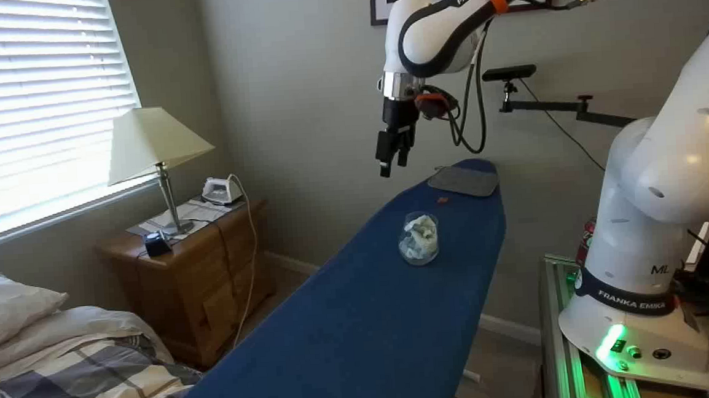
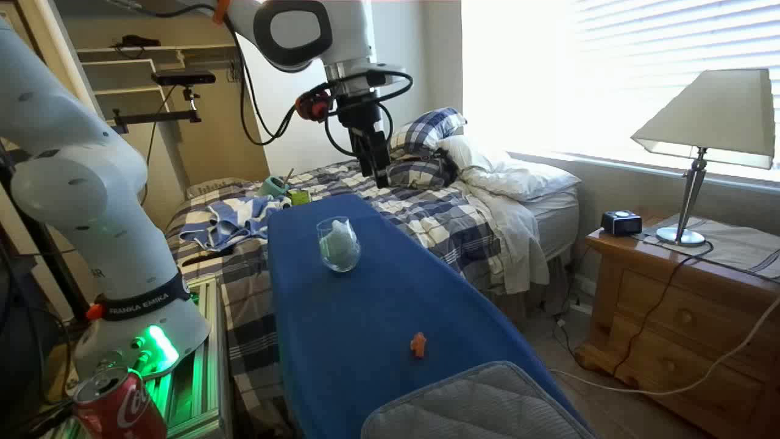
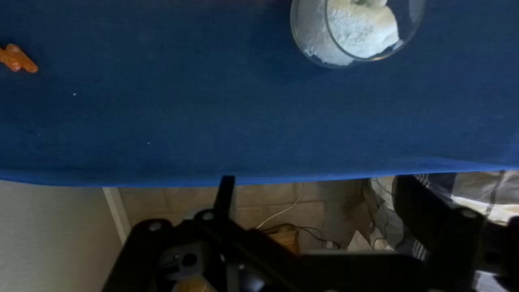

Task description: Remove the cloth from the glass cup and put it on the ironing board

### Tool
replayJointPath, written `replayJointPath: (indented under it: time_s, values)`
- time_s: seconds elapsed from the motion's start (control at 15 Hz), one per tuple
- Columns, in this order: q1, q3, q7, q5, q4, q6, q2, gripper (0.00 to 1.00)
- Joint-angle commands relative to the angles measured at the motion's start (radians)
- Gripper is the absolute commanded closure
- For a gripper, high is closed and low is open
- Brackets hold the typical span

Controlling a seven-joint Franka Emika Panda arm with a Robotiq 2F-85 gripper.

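Note:
A pale, crumpled cloth (image 1: 422, 235) sits inside a clear glass cup (image 1: 420, 260), which stands upright on the blue ironing board (image 1: 350, 328). The cloth (image 2: 340, 242) and cup (image 2: 342, 268) show in both exterior views. In the wrist view the cup (image 3: 412, 28) is at the top, cut by the frame edge, with the cloth (image 3: 363, 32) in it. My gripper (image 1: 394, 166) is open and empty, well above the board and apart from the cup. In the wrist view its fingers (image 3: 316, 182) are spread wide over the board's edge, with the floor between them.
A small orange object (image 2: 418, 345) lies on the board near a grey quilted pad (image 2: 481, 405). A wooden nightstand (image 1: 182, 295) holds a lamp (image 1: 157, 143) and an iron (image 1: 221, 190). A bed (image 2: 451, 225) stands alongside. A red can (image 2: 122, 408) is by the robot base.

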Motion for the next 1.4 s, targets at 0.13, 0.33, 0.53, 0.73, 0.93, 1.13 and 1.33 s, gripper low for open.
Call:
replayJointPath:
  time_s: [0.13, 0.33, 0.53, 0.73, 0.93, 1.13, 1.33]
  values:
    - [-0.012, 0.011, -0.004, 0.005, 0.001, -0.002, 0.001, 0.0]
    - [-0.003, 0.043, 0.04, -0.001, -0.018, -0.041, -0.022, 0.0]
    - [0.01, 0.08, 0.084, 0.015, -0.029, -0.127, -0.04, 0.0]
    - [0.013, 0.116, 0.137, 0.004, -0.049, -0.168, -0.061, 0.0]
    - [0.007, 0.143, 0.179, -0.022, -0.075, -0.185, -0.088, 0.34]
    - [0.01, 0.157, 0.177, -0.039, -0.106, -0.189, -0.113, 0.56]
    - [0.012, 0.156, 0.138, -0.061, -0.147, -0.156, -0.132, 0.77]
